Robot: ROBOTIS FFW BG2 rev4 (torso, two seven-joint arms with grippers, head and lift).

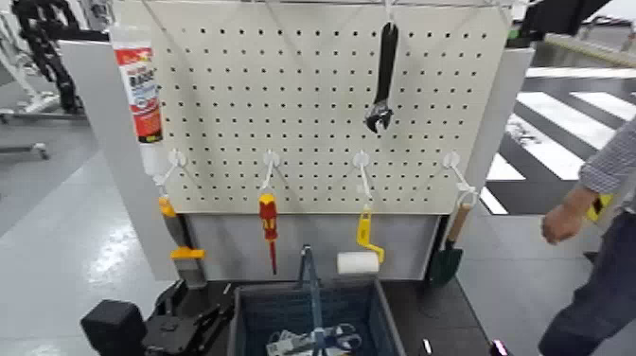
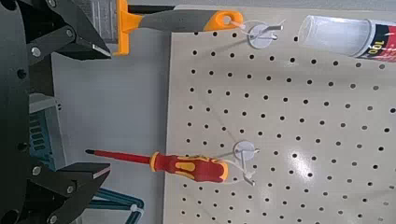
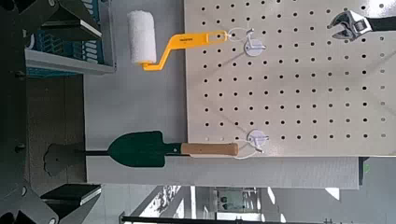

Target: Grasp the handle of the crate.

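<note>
- The crate [image 1: 312,317] sits at the lower middle of the head view, just below the pegboard [image 1: 322,95], with dark worktop [image 1: 445,322] showing on its right.
- The handle [image 1: 309,275] rises edge-on over the crate's middle, with open space on both sides of it up to the red-and-yellow screwdriver [image 1: 269,227] and paint roller [image 1: 360,258] hanging above.
- The left hand [image 2: 65,107] is low at the crate's left side; its fingers [image 2: 79,42] are partly open, holding nothing.
- The right hand [image 3: 42,103] stands spread and also empty, facing the pegboard with the crate's rim [image 3: 70,61] near it.
- A person's hand [image 1: 563,222] hangs at the right edge, well apart from the crate.
</note>
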